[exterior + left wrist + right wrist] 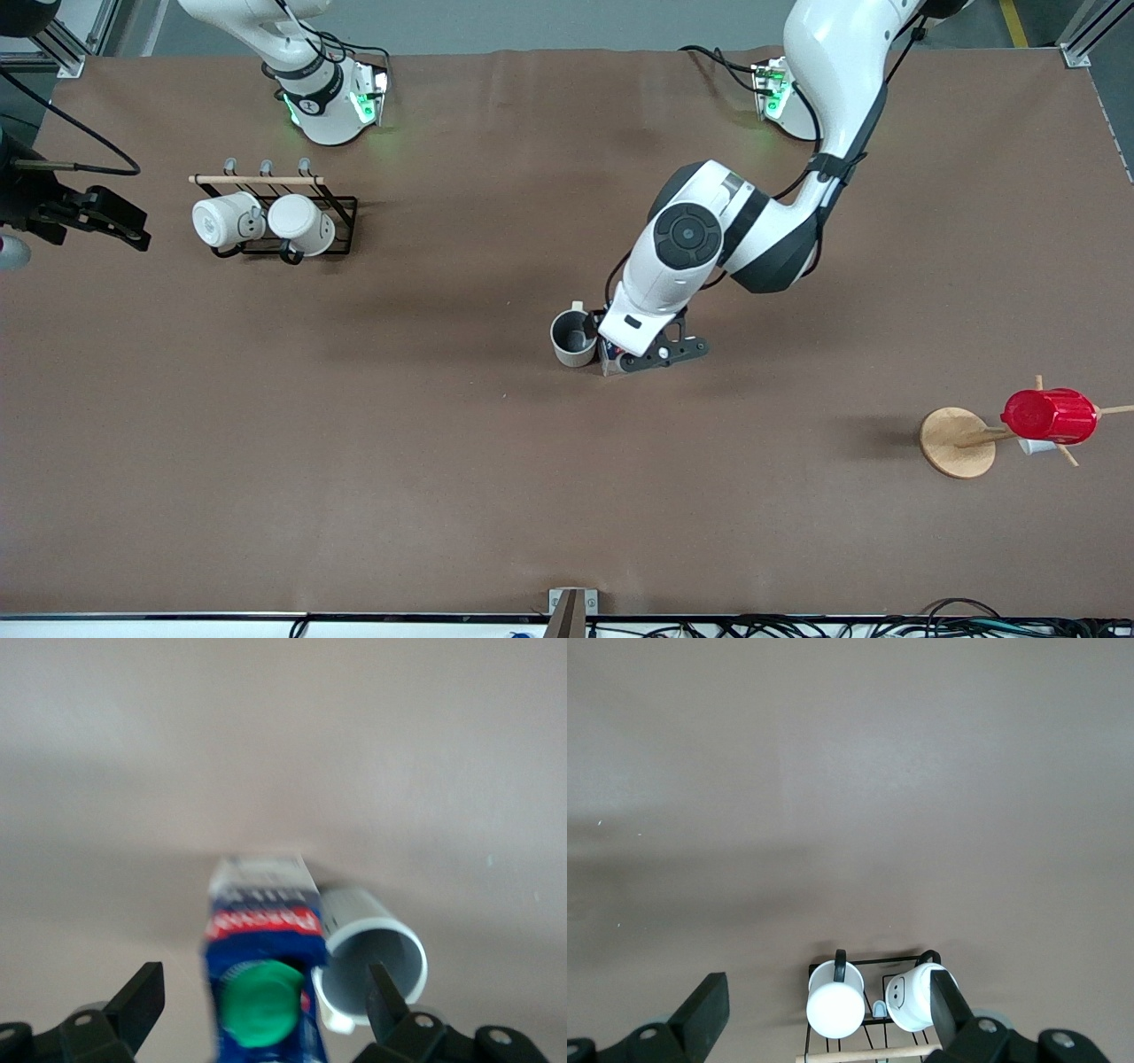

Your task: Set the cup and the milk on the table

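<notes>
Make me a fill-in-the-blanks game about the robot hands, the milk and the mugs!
1. The milk stands on the table right beside the ____.
2. The left hand is above the milk with its fingers ____.
3. The cap on the milk is coloured ____.
4. The right hand hangs over a black rack holding ____ white mugs.

Missing words: cup; open; green; two

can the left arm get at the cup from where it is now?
Probably yes: the left hand is open above the milk, and the cup stands right beside it, its rim uncovered.
</notes>
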`<action>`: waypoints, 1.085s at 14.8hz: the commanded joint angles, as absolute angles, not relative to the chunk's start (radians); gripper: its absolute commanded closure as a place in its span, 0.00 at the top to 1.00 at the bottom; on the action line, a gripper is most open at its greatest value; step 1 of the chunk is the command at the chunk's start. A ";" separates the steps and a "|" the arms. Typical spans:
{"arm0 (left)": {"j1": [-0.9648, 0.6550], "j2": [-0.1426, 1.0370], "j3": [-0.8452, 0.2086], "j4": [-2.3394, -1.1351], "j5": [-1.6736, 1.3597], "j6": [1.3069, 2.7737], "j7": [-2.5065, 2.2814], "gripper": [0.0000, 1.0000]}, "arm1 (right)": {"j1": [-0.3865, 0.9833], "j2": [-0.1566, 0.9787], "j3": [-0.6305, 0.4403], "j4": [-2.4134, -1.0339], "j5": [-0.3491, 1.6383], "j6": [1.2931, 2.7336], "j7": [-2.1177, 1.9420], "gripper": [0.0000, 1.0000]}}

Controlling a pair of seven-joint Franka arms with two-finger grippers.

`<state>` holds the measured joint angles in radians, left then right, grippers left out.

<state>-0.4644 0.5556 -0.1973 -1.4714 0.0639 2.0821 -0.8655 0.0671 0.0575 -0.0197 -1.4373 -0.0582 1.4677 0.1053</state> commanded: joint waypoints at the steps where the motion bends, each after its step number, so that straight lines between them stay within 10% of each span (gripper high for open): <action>1: -0.373 0.418 -0.198 -1.482 0.171 1.973 -0.850 1.00 | 0.063 0.038 -0.015 -1.462 -0.040 1.479 0.095 1.00; 16: 0.048 -0.041 -0.184 -1.632 0.025 1.595 -0.081 1.00 | 0.058 0.041 -0.094 -1.453 0.012 1.470 0.019 1.00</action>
<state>0.0595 0.0576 -0.1902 -1.5111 0.0412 1.5890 -0.1055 0.0669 0.0579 -0.0910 -1.4378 0.0164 1.4680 0.0660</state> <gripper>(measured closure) 0.000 0.000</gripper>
